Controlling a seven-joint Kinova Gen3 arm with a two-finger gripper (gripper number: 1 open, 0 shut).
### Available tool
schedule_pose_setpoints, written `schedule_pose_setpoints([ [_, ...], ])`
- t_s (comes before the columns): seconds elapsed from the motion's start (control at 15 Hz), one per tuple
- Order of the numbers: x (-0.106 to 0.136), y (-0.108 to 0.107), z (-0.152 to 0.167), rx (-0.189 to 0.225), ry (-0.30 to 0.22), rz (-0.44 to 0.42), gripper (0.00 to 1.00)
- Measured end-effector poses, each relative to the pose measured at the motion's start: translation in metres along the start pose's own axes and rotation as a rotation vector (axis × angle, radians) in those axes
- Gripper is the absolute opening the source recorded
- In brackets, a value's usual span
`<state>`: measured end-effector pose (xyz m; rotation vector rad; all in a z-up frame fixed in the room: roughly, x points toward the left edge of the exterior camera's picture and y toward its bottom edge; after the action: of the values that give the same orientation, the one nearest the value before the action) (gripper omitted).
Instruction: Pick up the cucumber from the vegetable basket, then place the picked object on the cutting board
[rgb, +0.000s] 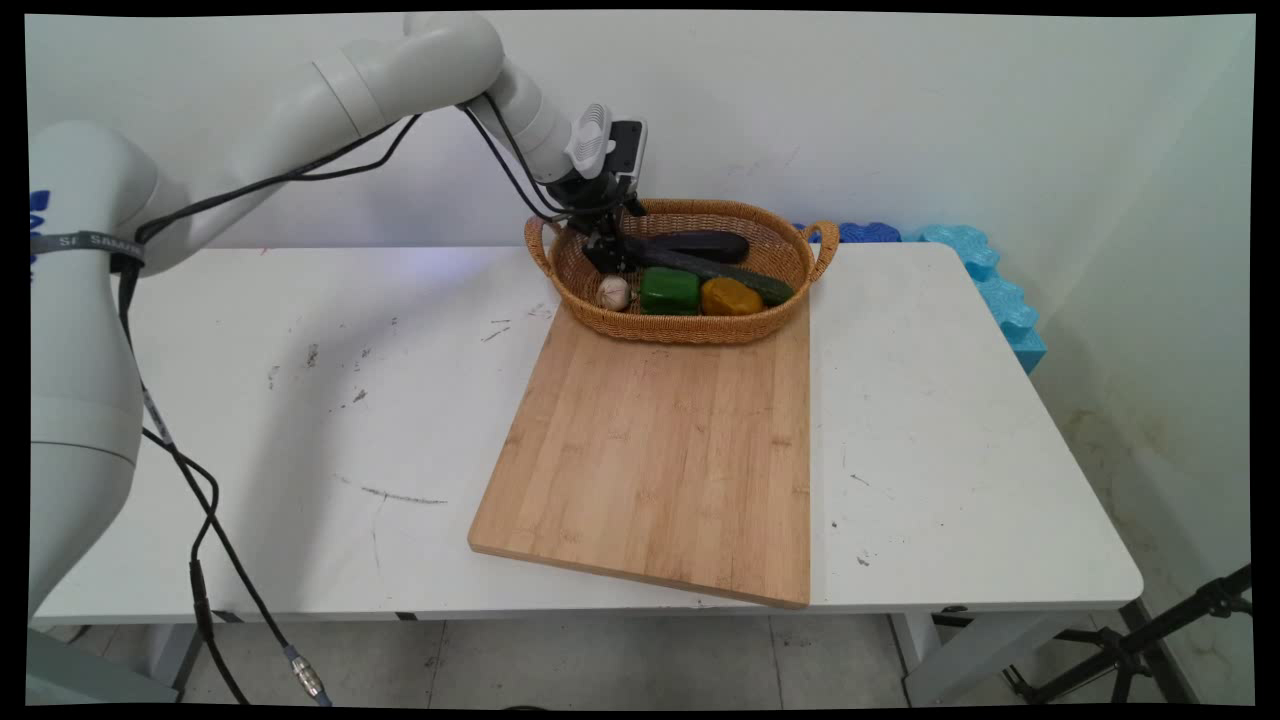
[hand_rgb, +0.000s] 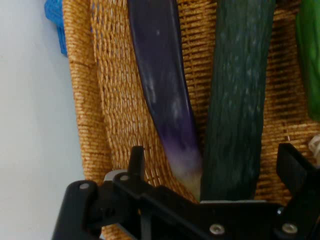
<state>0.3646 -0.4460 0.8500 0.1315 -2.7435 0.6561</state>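
Hand view: cucumber (hand_rgb: 235, 100) between spread pincer (hand_rgb: 215, 165) fingers.

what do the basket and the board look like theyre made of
Basket: woven wicker or rattan, by its tan interlaced strands and looped handles; the weave is plain in the hand view. Matte, unpainted.
Board: wood, maybe bamboo, by its pale joined strips with lengthwise grain. Smooth, low sheen.

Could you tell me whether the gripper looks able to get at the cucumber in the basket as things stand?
Probably yes. The gripper is inside the wicker basket with its jaws open on either side of the cucumber. The eggplant lies close beside it and may crowd one finger.
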Motion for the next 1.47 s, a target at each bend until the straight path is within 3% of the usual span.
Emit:
schedule_pose_setpoints([
  [0.33,0.005,-0.002,0.008,-0.005,-0.003,0.025,1.00],
  [0.4,0.006,-0.002,0.009,-0.007,-0.003,0.030,0.00],
  [0.93,0.010,-0.005,0.003,-0.014,-0.007,0.048,0.00],
  [1.47,0.017,-0.009,-0.028,-0.006,0.005,0.056,0.00],
])
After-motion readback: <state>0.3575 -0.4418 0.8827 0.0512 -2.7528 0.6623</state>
